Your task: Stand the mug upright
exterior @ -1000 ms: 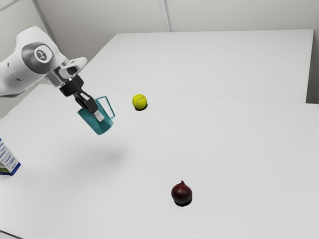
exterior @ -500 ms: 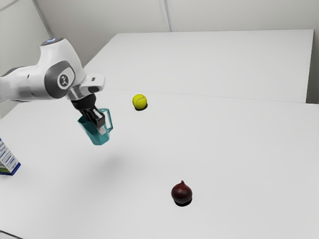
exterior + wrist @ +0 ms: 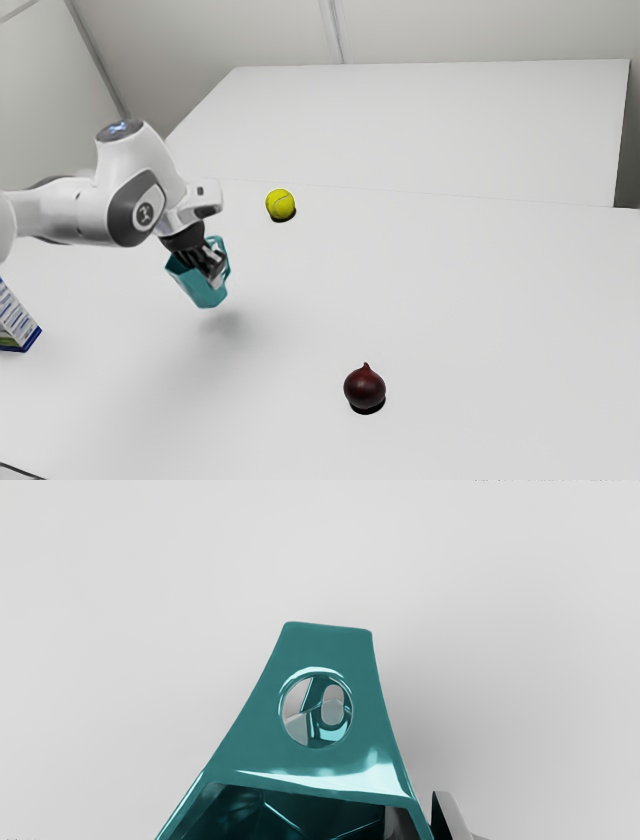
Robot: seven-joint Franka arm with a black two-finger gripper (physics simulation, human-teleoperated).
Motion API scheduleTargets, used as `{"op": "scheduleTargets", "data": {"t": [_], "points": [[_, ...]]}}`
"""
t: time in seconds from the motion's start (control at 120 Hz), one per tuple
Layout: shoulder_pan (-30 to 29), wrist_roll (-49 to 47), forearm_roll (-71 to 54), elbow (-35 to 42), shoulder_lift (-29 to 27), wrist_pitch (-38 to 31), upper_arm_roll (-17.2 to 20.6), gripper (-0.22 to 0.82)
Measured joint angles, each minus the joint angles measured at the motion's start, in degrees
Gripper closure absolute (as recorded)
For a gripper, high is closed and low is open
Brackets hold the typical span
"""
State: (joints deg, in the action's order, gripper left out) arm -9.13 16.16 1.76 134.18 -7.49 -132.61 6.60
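One arm (image 3: pixel 140 205) is reaching in from the exterior view's left, and its one gripper (image 3: pixel 215 268) is holding one mug (image 3: pixel 203 291) above one white table (image 3: pixel 480 300). The gripper's two fingers are standing close together, pinching the wall of the mug between them; in the wrist view, one finger (image 3: pixel 453 817) is showing just outside that wall, while a grey piece is showing inside the mug's opening. The mug is tilting rather than standing upright: its one open end is facing up toward the exterior view's left, and its base is pointing down toward that view's right. One soft shadow is lying on the table below it. The mug's one handle (image 3: pixel 320 645) is sticking out beyond the opening, and one round hole is piercing its flat face. Three other things are resting on the table, well apart from one another. One yellow ball (image 3: pixel 280 204) is sitting beyond the mug, one dark red onion (image 3: pixel 365 387) is sitting nearer the camera with its one tip pointing up, and one box (image 3: pixel 14 322) is showing partly at the exterior view's left edge. One thin dark cord (image 3: pixel 20 471) is crossing that view's lower left corner.
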Motion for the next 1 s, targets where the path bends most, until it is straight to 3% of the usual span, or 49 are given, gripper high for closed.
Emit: {"op": "scheduleTargets", "data": {"t": [1.0], "points": [[0.89, -9.38, -0.43, 1.28, 5.57, -1.63, 0.12, 0.77]]}}
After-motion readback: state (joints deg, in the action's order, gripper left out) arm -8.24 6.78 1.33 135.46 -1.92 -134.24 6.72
